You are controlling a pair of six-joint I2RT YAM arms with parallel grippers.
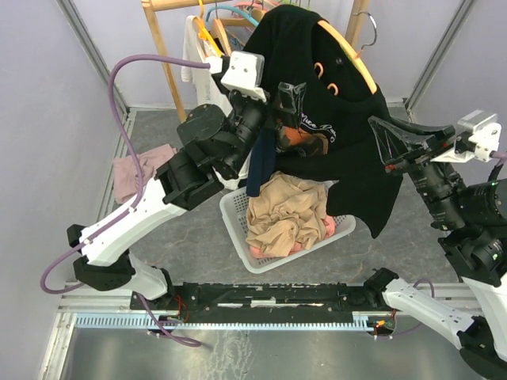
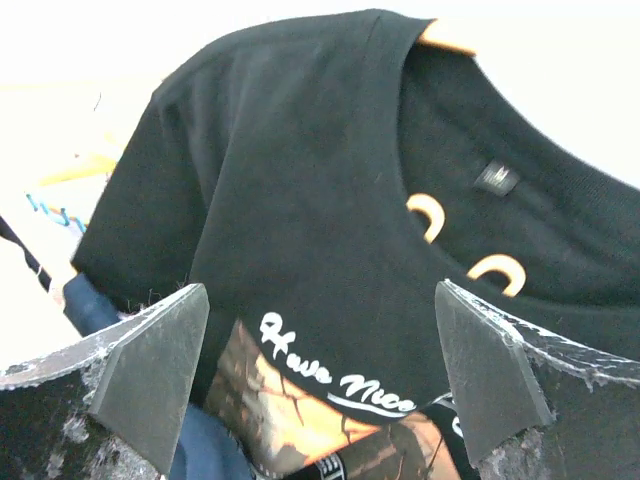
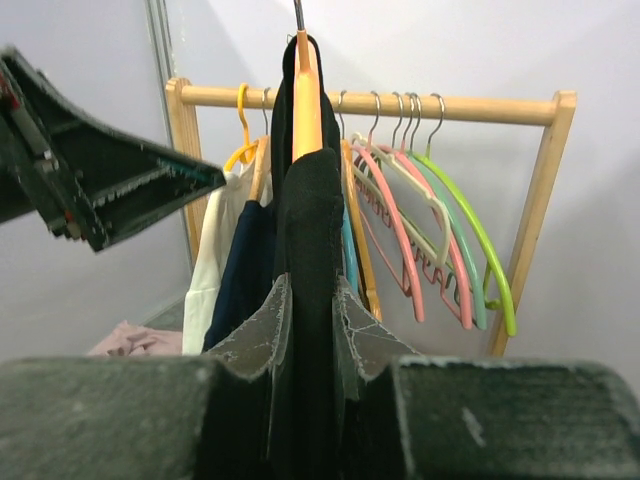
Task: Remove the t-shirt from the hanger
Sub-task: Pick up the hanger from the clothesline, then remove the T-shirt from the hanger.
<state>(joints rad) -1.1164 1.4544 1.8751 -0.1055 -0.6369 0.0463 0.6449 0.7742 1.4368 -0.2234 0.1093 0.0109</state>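
A black t-shirt with a white script print hangs on an orange hanger, held up in the air over the basket. My right gripper is shut on the shirt's right edge. In the right wrist view its fingers pinch the black t-shirt below the orange hanger. My left gripper stands open at the shirt's left front. In the left wrist view the t-shirt fills the frame between the wide-apart jaws of the left gripper, and the hanger shows through the neck.
A white basket with tan and pink clothes sits under the shirt. A pink cloth lies on the floor to the left. Behind stands a wooden rack with several coloured hangers and white and navy garments.
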